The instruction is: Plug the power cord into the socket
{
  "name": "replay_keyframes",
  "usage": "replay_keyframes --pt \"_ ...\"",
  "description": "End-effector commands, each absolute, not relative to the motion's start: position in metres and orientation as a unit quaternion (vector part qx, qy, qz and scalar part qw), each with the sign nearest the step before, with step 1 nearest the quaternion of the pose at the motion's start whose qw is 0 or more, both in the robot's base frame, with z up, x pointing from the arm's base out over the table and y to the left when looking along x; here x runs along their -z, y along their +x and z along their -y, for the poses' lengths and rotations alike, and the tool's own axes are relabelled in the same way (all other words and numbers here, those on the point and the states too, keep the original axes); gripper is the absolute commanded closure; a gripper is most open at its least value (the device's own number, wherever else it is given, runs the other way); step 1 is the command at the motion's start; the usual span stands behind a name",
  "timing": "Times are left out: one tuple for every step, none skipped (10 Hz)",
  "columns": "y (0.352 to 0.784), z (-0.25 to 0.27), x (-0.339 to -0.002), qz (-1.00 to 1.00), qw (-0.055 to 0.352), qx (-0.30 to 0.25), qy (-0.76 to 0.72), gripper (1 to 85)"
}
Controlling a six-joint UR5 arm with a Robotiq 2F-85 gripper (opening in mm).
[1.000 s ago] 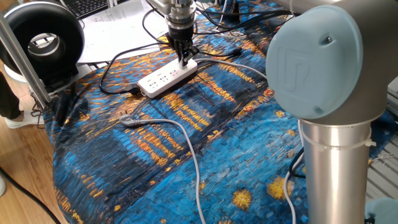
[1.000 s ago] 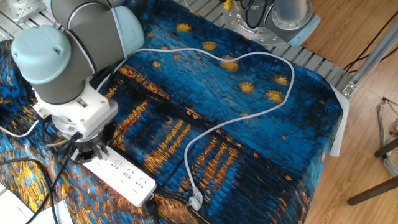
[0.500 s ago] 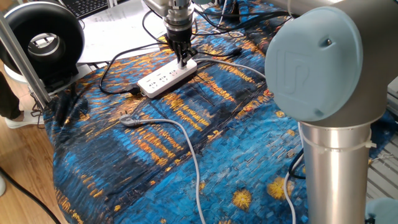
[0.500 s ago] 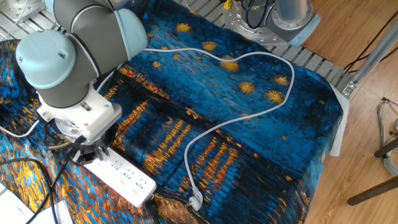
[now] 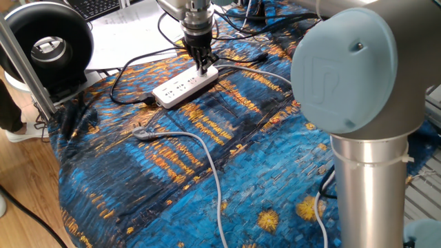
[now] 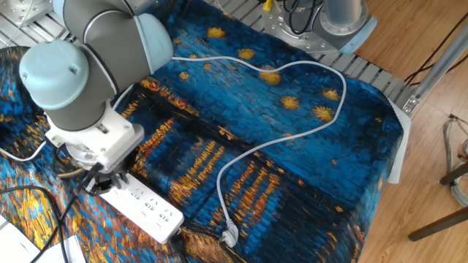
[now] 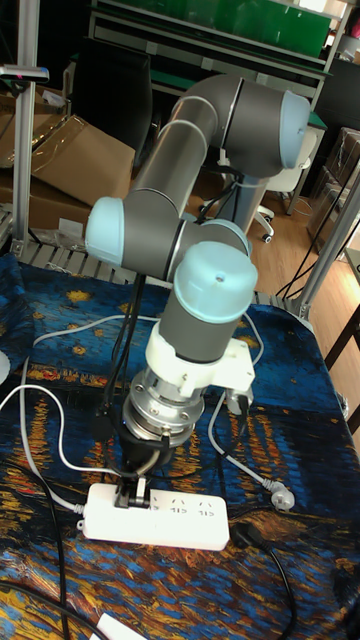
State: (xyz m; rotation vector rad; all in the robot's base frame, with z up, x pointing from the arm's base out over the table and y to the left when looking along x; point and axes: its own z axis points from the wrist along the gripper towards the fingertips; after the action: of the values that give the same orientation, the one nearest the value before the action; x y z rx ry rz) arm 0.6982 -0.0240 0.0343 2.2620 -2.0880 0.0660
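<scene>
— Looking at the power strip [image 7: 156, 515] now: it is lying directly under the gripper [image 7: 130, 492], and I am holding the fingertips right down at its top face, over the outlets at one end. From the tall fixed view that is the end where the strip's own grey lead comes out.

— Which way is the strip running?

— It is lying flat on the blue cloth [image 5: 227, 158], long axis crosswise to the arm in the tall view, slanting across the cloth in one fixed view [image 5: 185, 84]. The arm is coming straight down on it, so I am judging that the move turns on lining up vertically over one outlet.

— And the jaws?

— They are sitting close together, nearly pinched, around something small at the tips. I am guessing that is the plug, but I cannot tell whether they are actually clamping it or whether the prongs are seated.

— Where is the cord?

— A thin white cord [image 7: 40, 430] is trailing away from the gripper end across the cloth. The thicker grey cable [image 6: 292, 128] with the loose end is joined to the strip at the gripper end.
</scene>
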Motion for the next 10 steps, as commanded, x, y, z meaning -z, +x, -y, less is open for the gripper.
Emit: replay_keyframes --pt "0.702 0.018 -0.045 0.674 0.046 -0.02 0.737 83.0" --pt "0.704 0.015 -0.048 0.672 0.047 -0.016 0.739 68.7" --pt "0.701 0.008 -0.041 0.671 0.032 0.009 0.741 60.3" --pt "0.7 0.012 -0.034 0.667 0.025 0.016 0.744 47.3" --pt "0.7 0.014 -0.033 0.659 0.026 0.018 0.751 34.7" --pt "0.7 0.017 -0.037 0.656 0.037 0.013 0.754 26.0" --pt "0.697 0.016 -0.044 0.658 0.041 0.014 0.752 24.7" --pt "0.693 0.012 -0.055 0.663 0.046 0.018 0.747 24.7" --pt "0.69 0.006 -0.066 0.669 0.049 0.021 0.741 24.7" --pt "0.688 0.003 -0.072 0.676 0.05 0.02 0.735 25.0"
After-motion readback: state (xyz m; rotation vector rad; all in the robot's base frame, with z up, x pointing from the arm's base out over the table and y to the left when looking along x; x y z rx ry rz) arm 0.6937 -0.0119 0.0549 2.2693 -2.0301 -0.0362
